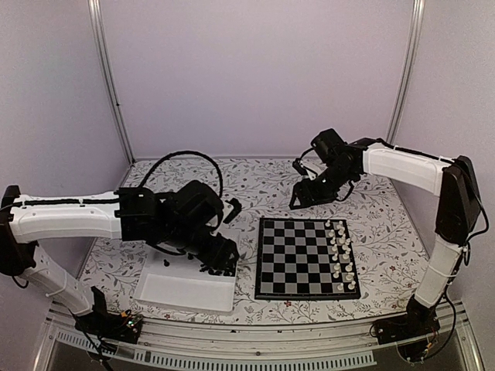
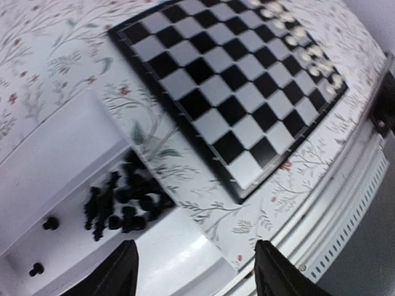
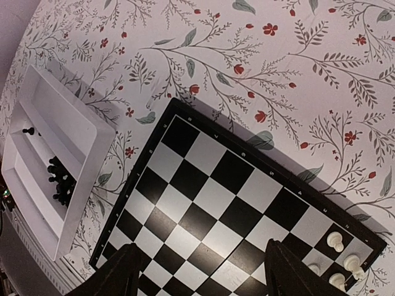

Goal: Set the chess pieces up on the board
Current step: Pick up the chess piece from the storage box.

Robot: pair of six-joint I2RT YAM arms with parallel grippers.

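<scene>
Left of the board (image 1: 307,259) sits a white tray (image 1: 178,294), its near-right corner just beside the board's left edge. The black chess pieces (image 2: 120,206) lie heaped in the tray's end nearest the board, too jumbled to tell which way any one of them points. Two stray black pieces (image 2: 50,223) rest apart from the heap, farther from the board. The left gripper (image 2: 194,271) hangs over that same end with its jaws spread wide and nothing between them. In the wrist view the heap lies just ahead of the jaws and off toward the left finger, so I'd say a short shift that way comes before any pinch. The board's left squares are bare, and white pieces (image 1: 340,255) fill its right side. The right gripper (image 3: 207,277) hovers above the board's far edge, gaping and empty, so the left arm is plainly nearer the heap.
</scene>
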